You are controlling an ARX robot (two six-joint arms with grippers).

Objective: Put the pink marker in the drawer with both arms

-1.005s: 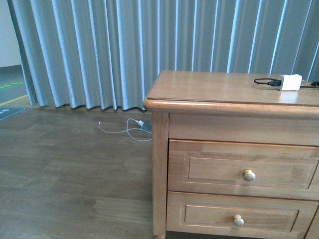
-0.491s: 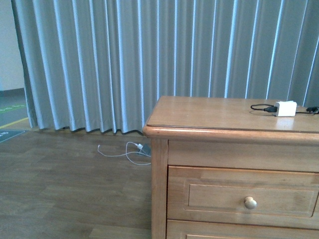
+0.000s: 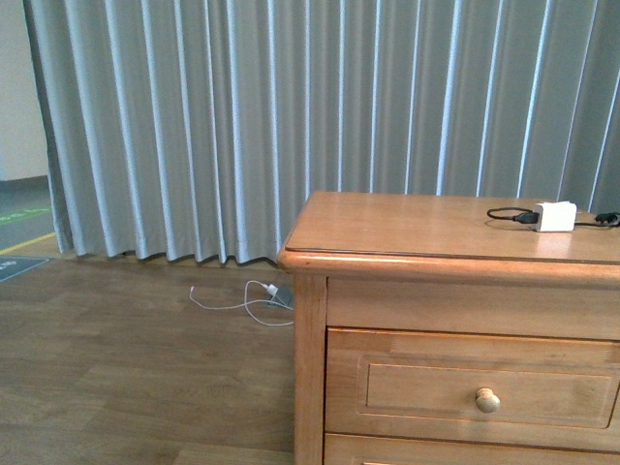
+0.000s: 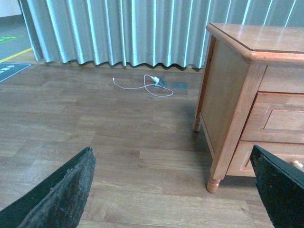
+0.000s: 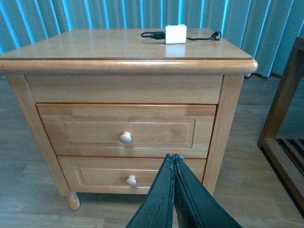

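The pink marker shows in no view. The wooden cabinet [image 3: 426,228] has two like drawer fronts, both shut. In the right wrist view the upper drawer [image 5: 90,130] has a round pale knob [image 5: 125,137], and the lower drawer [image 5: 102,176] has its own knob [image 5: 131,180]. The front view shows the upper drawer [image 3: 426,383] with its knob [image 3: 487,399] and the top edge of the lower one, and no arm. My right gripper [image 5: 173,157] is shut and empty, a way in front of the drawers. My left gripper [image 4: 173,190] is open and empty above the floor, beside the cabinet [image 4: 228,95].
A white charger block [image 3: 555,216] with a black cable lies on the cabinet top, also in the right wrist view [image 5: 175,34]. A white cable [image 3: 257,295] lies on the wooden floor by the grey curtain [image 3: 242,126]. A wooden frame [image 5: 285,118] stands beside the cabinet.
In the front view the cabinet has slid down the picture. The lower drawer's knob has left the view and more curtain shows above.
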